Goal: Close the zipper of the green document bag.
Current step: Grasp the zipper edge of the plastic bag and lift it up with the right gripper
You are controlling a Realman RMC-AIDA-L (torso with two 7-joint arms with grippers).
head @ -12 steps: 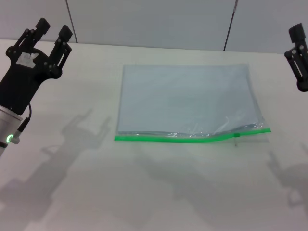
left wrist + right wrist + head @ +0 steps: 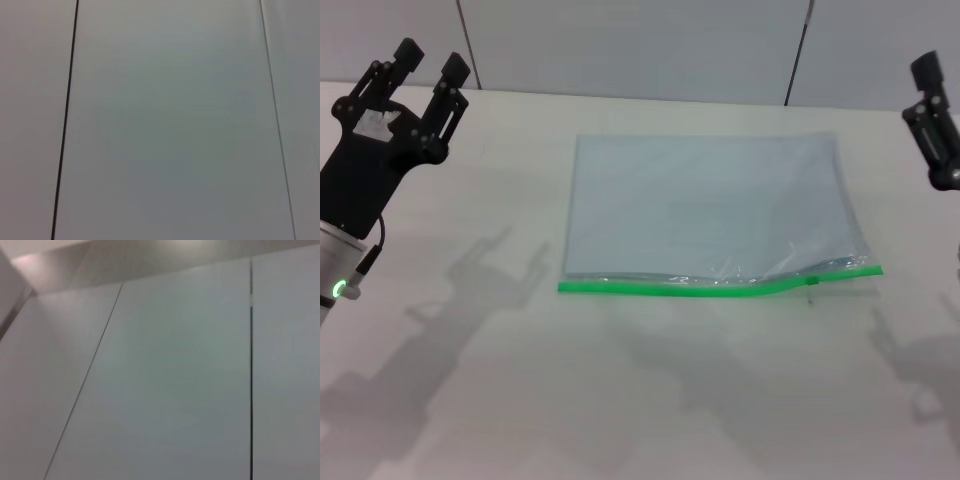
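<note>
The green document bag [image 2: 710, 200] lies flat in the middle of the white table, a pale translucent pouch. Its zipper [image 2: 670, 288] is the bright green strip along the near long edge; the strip bends upward toward its right end. A small dark slider tab [image 2: 812, 281] sits near that right end. My left gripper [image 2: 430, 62] is raised at the far left of the head view, well away from the bag, open and holding nothing. My right gripper [image 2: 932, 110] hangs at the right edge of the head view, only partly in frame. Both wrist views show only wall panels.
The white table [image 2: 620, 400] stretches around the bag on every side. A grey panelled wall [image 2: 640, 40] with dark seams stands behind its far edge.
My right gripper has shifted slightly to the left, further into the head view. The left arm and the bag have not moved.
</note>
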